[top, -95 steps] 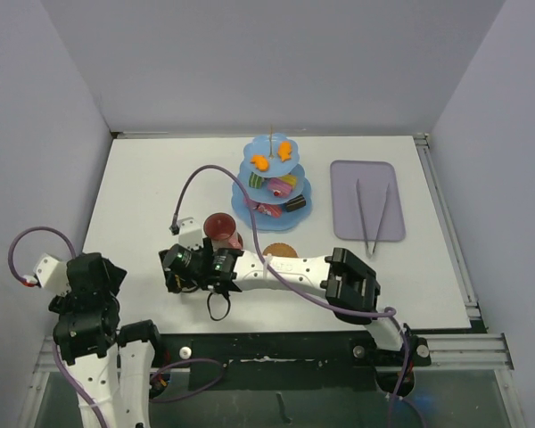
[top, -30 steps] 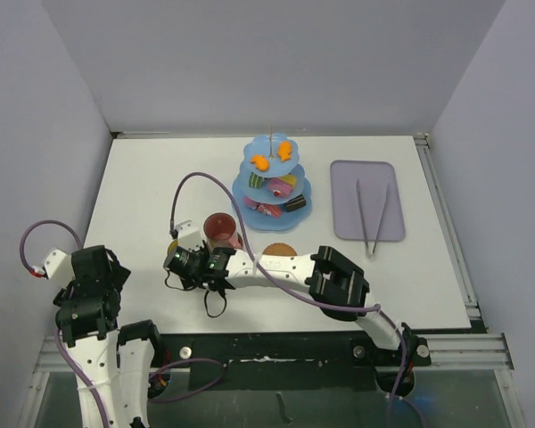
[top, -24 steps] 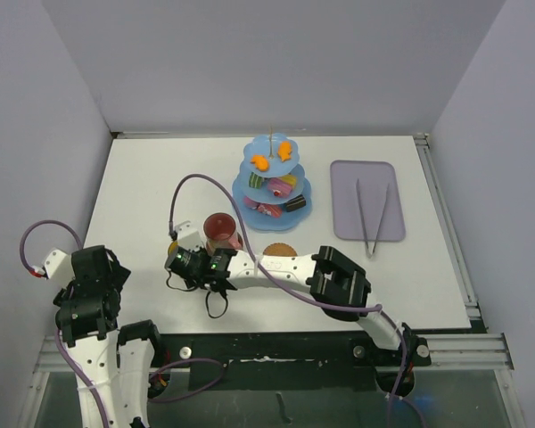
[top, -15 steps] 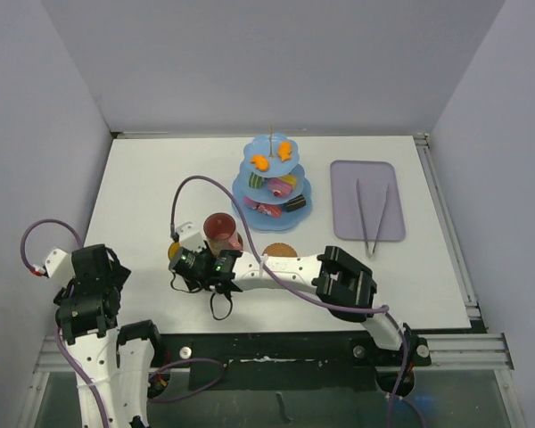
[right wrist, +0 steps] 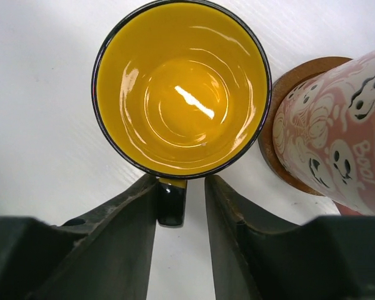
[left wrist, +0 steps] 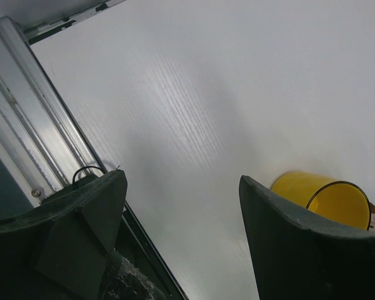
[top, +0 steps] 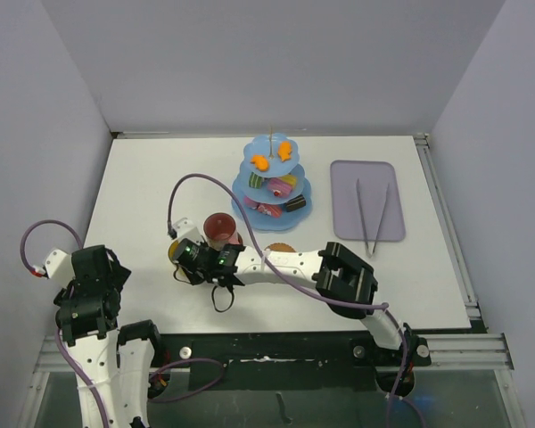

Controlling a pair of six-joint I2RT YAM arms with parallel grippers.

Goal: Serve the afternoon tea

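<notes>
right tool [right wrist: 180,185]: jaws are being held narrow, with the dark handle [right wrist: 172,206] of the yellow mug [right wrist: 181,87] being straddled. A sliver of table [right wrist: 44,156] is being shown between the handle and one finger, so no full clamp is being seen. The mug is being seen upright on the table, directly ahead of the fingertips, mouth up. Just to the right of it from the tool, the dark-red mug [right wrist: 328,150] is being carried by a brown coaster [right wrist: 292,78]; whether yellow mug and coaster are touching cannot be told. The second coaster [top: 281,250] is being partly covered by the arm behind the tool. The blue stand [top: 241,201] with toy cakes [top: 260,162] is being seen well beyond the tool.
left tool [left wrist: 181,184]: jaws are being held wide over bare table, with the yellow mug being seen far ahead, past its right finger.
</notes>
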